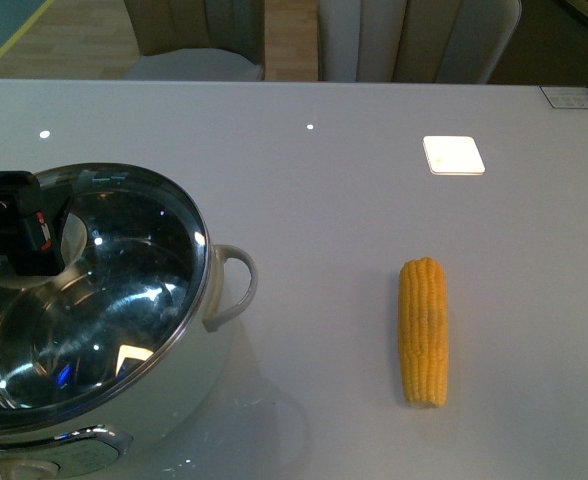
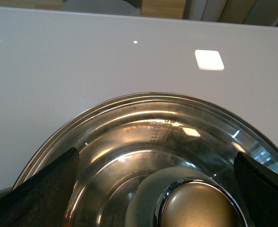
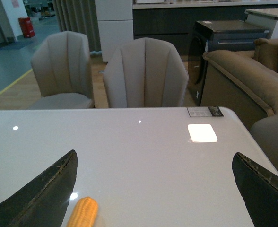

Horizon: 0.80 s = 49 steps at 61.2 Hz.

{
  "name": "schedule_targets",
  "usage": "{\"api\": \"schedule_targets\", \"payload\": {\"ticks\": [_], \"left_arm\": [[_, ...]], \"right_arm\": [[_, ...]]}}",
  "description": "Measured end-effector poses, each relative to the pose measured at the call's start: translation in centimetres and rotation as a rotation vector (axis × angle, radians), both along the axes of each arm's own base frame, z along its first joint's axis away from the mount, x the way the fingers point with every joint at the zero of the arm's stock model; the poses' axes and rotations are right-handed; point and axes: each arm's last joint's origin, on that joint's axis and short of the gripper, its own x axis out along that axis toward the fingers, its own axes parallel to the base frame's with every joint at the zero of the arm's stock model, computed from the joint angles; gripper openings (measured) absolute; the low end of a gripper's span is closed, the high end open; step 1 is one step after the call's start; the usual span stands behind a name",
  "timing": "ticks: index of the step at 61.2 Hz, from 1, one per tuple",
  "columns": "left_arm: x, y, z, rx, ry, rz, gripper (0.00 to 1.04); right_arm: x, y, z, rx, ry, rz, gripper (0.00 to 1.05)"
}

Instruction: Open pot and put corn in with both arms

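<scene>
- The left gripper (image 1: 14, 235) hangs over the left part of the pot, right above the lid's knob (image 1: 74, 240). In the left wrist view its fingers (image 2: 44, 189) are spread wide with the cream-and-chrome knob between them. They seem to stand clear of it, though the picture's edge cuts the knob off.
- The cream-white pot (image 1: 204, 370) stands at the near left of the white table (image 1: 324, 180). Part of it runs out of the front view.
- The glass lid (image 1: 114, 300) sits on the pot, and the shiny steel inside shows through it.
- The pot's loop handle (image 1: 236, 285) sticks out on its right side, towards the corn.
- The corn cob (image 1: 423, 330) lies flat on the table, well apart from the pot to its right. It lies lengthwise away from the robot and nothing touches it.
- A bright square light reflection (image 1: 453, 155) lies on the table beyond the corn.
- The right gripper (image 3: 154, 155) shows only in its own wrist view. Its fingers are wide apart and empty above the table, with the corn's tip near one finger.
- Two padded chairs (image 3: 143, 71) stand behind the table's far edge.
</scene>
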Motion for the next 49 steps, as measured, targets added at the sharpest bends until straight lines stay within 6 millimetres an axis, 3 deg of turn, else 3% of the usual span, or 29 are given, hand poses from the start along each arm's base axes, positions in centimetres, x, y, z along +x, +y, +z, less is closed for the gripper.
{"api": "schedule_targets", "payload": {"ticks": [24,34,42,49], "left_arm": [[0.2,-1.4,-1.7,0.109,0.02,-0.084,0.98],[0.2,-1.7,-1.8,0.117,0.015,-0.098,0.75],[0.2,-1.8,-1.8,0.12,0.01,-0.094,0.45],[0.3,-1.7,-1.8,0.126,0.008,-0.085,0.43]], "right_arm": [[0.0,0.0,0.0,0.0,0.0,0.0,0.96],[0.0,0.0,0.0,0.0,0.0,0.0,0.96],[0.0,0.0,0.0,0.0,0.0,0.0,0.96],[0.0,0.0,0.0,0.0,0.0,0.0,0.96]]}}
